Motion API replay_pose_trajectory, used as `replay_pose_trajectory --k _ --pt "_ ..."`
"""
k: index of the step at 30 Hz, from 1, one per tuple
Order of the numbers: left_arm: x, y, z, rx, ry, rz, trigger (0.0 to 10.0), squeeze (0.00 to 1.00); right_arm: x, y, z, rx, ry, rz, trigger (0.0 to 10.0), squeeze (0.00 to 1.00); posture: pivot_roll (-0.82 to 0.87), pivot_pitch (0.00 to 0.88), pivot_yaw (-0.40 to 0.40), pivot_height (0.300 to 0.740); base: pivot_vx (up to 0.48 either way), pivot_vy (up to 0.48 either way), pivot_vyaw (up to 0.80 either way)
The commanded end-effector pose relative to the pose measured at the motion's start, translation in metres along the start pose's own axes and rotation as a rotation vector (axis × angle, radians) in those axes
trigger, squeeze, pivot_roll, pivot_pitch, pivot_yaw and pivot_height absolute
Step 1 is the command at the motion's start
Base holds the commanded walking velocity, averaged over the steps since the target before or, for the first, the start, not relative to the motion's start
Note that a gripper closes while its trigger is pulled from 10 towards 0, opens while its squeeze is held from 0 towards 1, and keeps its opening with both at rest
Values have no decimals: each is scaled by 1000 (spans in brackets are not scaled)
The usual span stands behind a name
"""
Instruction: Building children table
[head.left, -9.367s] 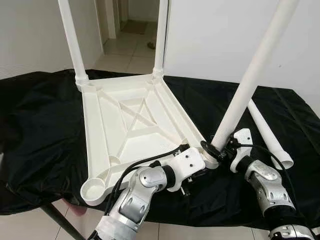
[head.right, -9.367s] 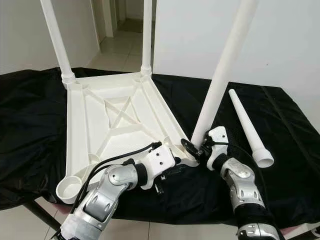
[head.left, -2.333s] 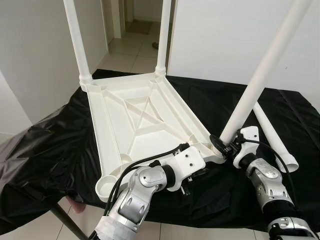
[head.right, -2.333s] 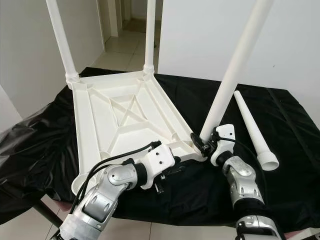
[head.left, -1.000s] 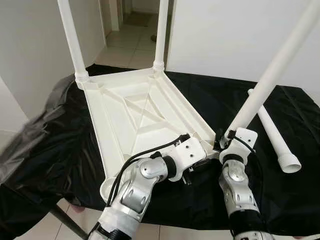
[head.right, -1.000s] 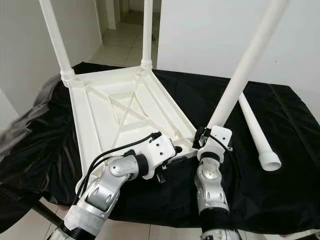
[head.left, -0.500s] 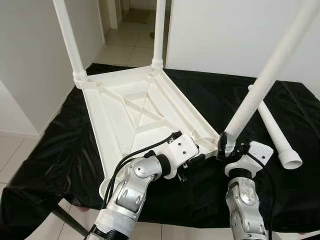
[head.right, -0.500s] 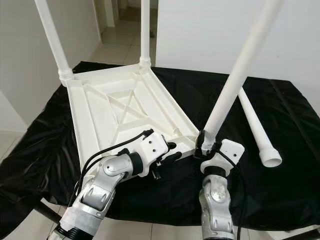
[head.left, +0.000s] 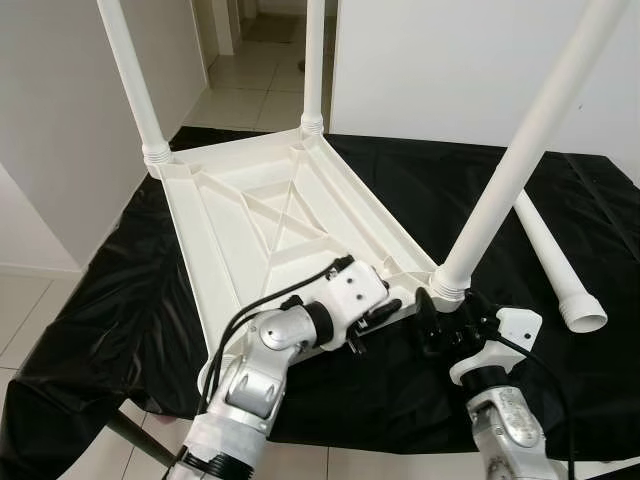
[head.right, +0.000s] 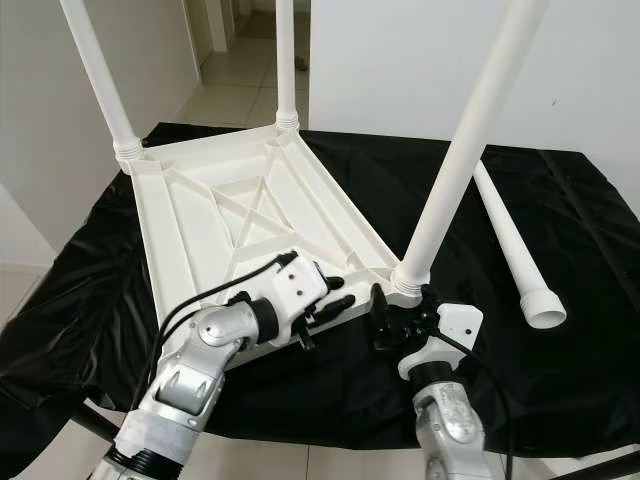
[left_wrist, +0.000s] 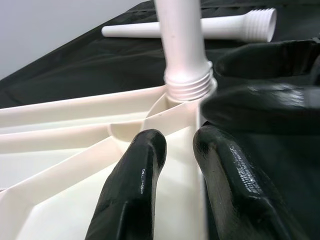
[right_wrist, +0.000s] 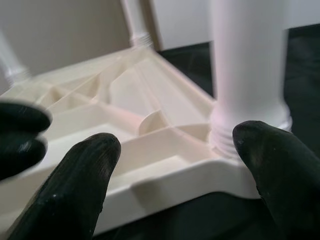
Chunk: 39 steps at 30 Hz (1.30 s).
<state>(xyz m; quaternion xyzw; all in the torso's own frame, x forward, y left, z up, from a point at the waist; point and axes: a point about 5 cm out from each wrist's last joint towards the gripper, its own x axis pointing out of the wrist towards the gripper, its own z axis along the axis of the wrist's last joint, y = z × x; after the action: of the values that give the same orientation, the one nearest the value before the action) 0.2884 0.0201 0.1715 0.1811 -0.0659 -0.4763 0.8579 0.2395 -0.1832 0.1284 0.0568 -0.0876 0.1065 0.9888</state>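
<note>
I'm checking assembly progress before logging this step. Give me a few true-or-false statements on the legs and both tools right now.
1. Three white plastic legs stand in the upside-down white plastic tabletop. True.
2. The fourth white leg lies loose on the black cloth. True.
3. The right tool is clamped around the near-right leg. False: its fingers are open, apart from the leg.
4. The left tool holds the loose leg. False: its fingers straddle the tabletop's rim.
</note>
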Motion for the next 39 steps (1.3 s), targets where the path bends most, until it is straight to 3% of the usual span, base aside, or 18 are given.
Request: replay_pose_trajectory --k 1,8,11,18,27,39 --pt "-1 11 -2 7 11 214 10000 0 -2 3 -3 26 26 45 10000 0 -12 59 20 740 0 0 0" --pt "-1 14 -1 3 10 227 10000 0 5 -12 3 41 69 160 10000 0 -12 55 9 740 0 0 0" --pt "-3 15 -1 0 10 237 10000 0 18 -29 13 24 113 314 10000 0 -9 57 4 740 0 0 0" --pt "-8 15 -5 16 32 239 10000 0 27 -39 19 54 215 522 10000 0 4 60 -3 740 0 0 0" --pt "-8 11 -6 3 36 231 10000 0 48 -65 24 -30 213 474 10000 0 -2 68 7 740 0 0 0" --pt "-8 5 -11 -34 85 218 10000 0 72 -83 22 -81 202 387 10000 0 0 96 27 740 0 0 0"
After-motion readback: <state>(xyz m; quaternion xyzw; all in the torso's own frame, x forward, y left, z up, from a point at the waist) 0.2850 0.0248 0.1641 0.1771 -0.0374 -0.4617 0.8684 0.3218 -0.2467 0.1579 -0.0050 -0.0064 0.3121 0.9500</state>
